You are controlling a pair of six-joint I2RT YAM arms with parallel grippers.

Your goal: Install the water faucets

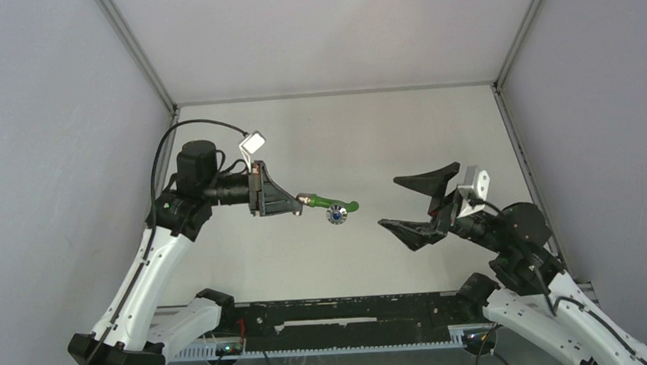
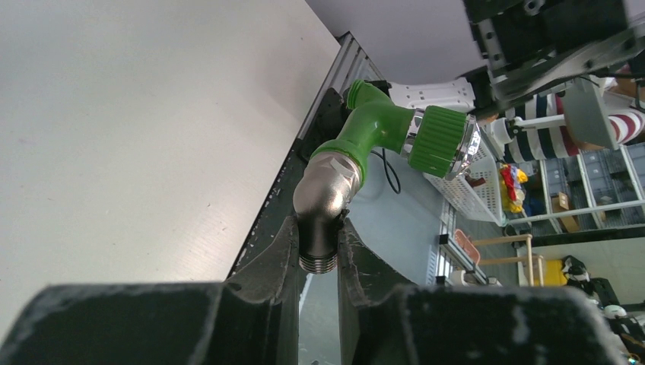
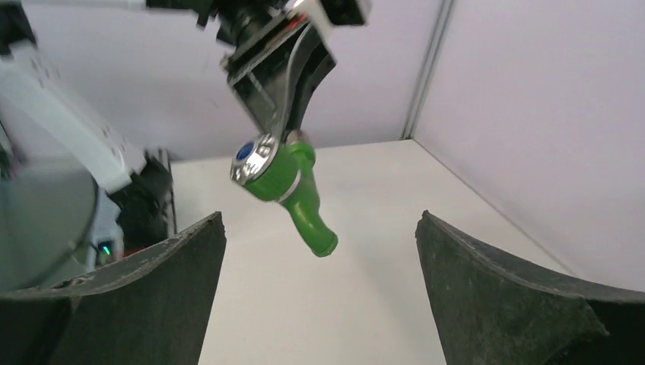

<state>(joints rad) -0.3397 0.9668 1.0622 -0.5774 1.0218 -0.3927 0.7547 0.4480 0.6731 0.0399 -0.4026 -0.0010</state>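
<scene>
Currently the left gripper (image 1: 300, 200) is clamped on the grey metal elbow fitting (image 2: 323, 201), its two fingers pressing the threaded end from both sides. The green tap (image 1: 334, 205) is joined to the far end of this fitting and carried in the air above the table (image 1: 342, 131), clear of the surface.

In the top view the tap sits near the table centre. The left gripper lies at 9 o'clock from it, and the spout extends toward 3 o'clock. The round knob (image 1: 336, 218) hangs at 6 o'clock from the tap body and shows a blue centre with a chrome ring.

A green collar shows at the joint between fitting and tap in the left wrist view. Thread seating cannot be confirmed from these views.

The right gripper (image 1: 419, 194) stands at 3 o'clock from the tap, well apart from it. Its jaws are spread wide and hold nothing. In the right wrist view the tap appears between the two spread fingers, with the spout angled toward 5 o'clock.
</scene>
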